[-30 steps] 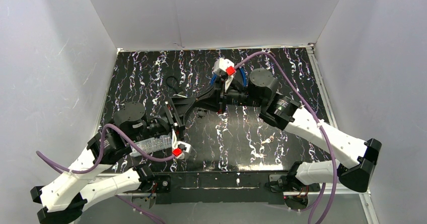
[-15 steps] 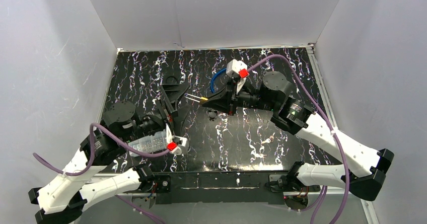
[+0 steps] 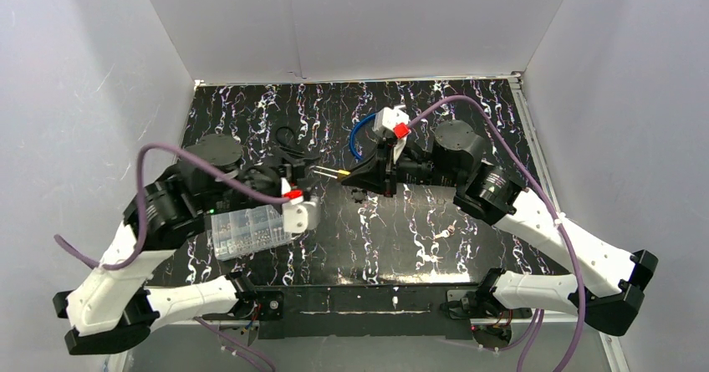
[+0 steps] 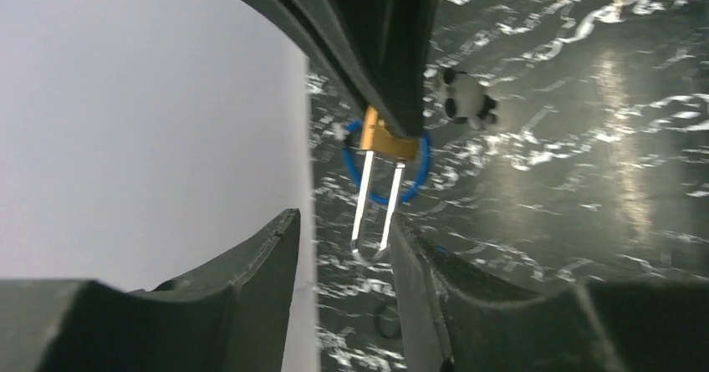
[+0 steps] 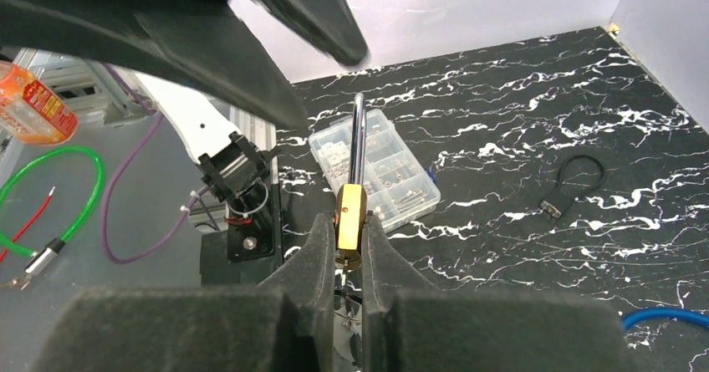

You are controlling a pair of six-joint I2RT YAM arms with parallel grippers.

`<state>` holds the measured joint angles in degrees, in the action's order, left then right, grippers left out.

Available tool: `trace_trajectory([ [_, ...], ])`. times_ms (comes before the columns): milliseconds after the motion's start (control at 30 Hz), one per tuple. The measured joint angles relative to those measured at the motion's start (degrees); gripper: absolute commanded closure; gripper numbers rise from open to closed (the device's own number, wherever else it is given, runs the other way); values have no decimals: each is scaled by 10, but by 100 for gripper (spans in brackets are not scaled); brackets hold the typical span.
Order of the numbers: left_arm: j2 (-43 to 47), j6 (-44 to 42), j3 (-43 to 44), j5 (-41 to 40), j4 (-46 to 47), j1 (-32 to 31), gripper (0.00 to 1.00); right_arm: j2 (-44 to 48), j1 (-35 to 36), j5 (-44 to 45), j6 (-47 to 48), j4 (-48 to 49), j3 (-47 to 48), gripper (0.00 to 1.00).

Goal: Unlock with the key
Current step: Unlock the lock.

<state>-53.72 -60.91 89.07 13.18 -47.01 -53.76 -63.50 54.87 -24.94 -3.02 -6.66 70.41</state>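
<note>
My right gripper (image 3: 358, 176) is shut on a brass padlock (image 3: 344, 173), held in the air above the mat. Its silver shackle (image 3: 324, 170) points left at my left gripper (image 3: 294, 171). In the right wrist view the padlock (image 5: 350, 215) is pinched between the pads and the shackle (image 5: 358, 138) points away. A key on a ring (image 5: 345, 298) hangs at the lock's near end, partly hidden. In the left wrist view my left gripper (image 4: 344, 251) is open. The shackle's loop (image 4: 372, 221) lies just between its fingertips, near the right one.
A clear plastic box of small parts (image 3: 247, 231) lies at the mat's front left, under my left arm. A blue cable loop (image 3: 358, 131) lies behind the right gripper. A small black cable loop (image 5: 573, 180) lies on the mat at the back left.
My left arm has lifted and swung back, bringing its open gripper in line with the shackle. My right gripper has drawn back to the right with the padlock.
</note>
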Motion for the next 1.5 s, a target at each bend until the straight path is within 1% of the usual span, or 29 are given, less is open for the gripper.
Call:
trace_trajectory([
  [100,-26,26,2,0,-31,0,47,0,0,-7,6,-11,1,99],
  [167,-38,38,2,1,-45,0,47,0,0,-11,9,-15,1,99],
  [233,-45,46,2,5,-58,0,52,1,0,-14,12,-20,1,99],
  [300,-48,53,2,9,-70,0,61,1,0,-17,15,-26,2,99],
  [367,-49,57,3,10,-74,0,72,1,0,-21,17,-30,5,99],
  [467,-49,53,2,9,-69,0,82,1,0,-27,19,-38,7,99],
  [533,-47,49,1,8,-66,0,85,1,0,-31,19,-40,8,99],
  [767,-33,19,-31,-3,-36,0,89,1,0,-33,18,-49,9,99],
  [900,-22,-14,-53,-10,-13,0,96,1,-1,-31,14,-50,8,99],
  [1000,-1,-55,-89,-18,27,0,97,2,-1,-25,1,-45,4,99],
  [1133,50,-137,-176,-28,116,-1,99,10,-5,-18,-35,-8,-24,99],
  [1233,90,-210,-254,-39,205,-2,100,14,-18,-20,-91,39,-54,99],
  [1300,111,-258,-306,-45,270,-2,100,16,-33,-25,-142,82,-79,99],
  [1367,119,-296,-339,-51,320,-1,100,16,-53,-38,-207,129,-106,99],
  [1433,121,-331,-365,-57,366,1,91,16,-79,-56,-291,188,-137,99],
  [1500,119,-355,-376,-59,385,1,77,14,-101,-77,-369,246,-167,99],
])
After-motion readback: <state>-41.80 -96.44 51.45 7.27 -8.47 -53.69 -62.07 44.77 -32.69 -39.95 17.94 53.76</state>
